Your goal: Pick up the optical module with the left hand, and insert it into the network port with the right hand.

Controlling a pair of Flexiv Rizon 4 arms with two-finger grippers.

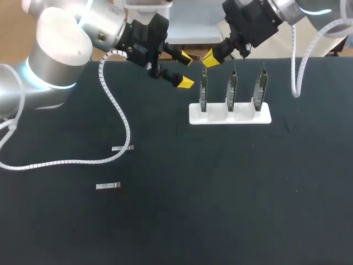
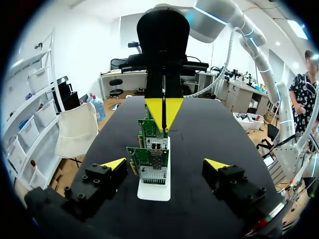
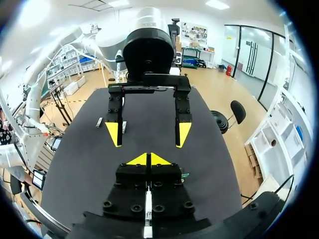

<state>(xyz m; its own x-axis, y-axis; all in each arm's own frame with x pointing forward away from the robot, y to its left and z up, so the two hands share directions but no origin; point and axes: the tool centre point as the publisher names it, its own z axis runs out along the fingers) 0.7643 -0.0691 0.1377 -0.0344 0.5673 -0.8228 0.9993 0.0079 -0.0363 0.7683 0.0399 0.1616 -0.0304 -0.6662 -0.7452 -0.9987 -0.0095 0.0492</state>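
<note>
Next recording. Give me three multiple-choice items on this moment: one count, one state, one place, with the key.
1. How many green cards stand in the white holder? A two; B five; C three.
2. The left gripper is: A open, empty; B shut on a module; C shut on a card.
3. Where do the two optical modules lie? A in the holder; B on the table toward the left arm; C between the left gripper's fingers.
Key: C, three upright cards; A, yellow tips wide apart; B, both flat on the black table.
</note>
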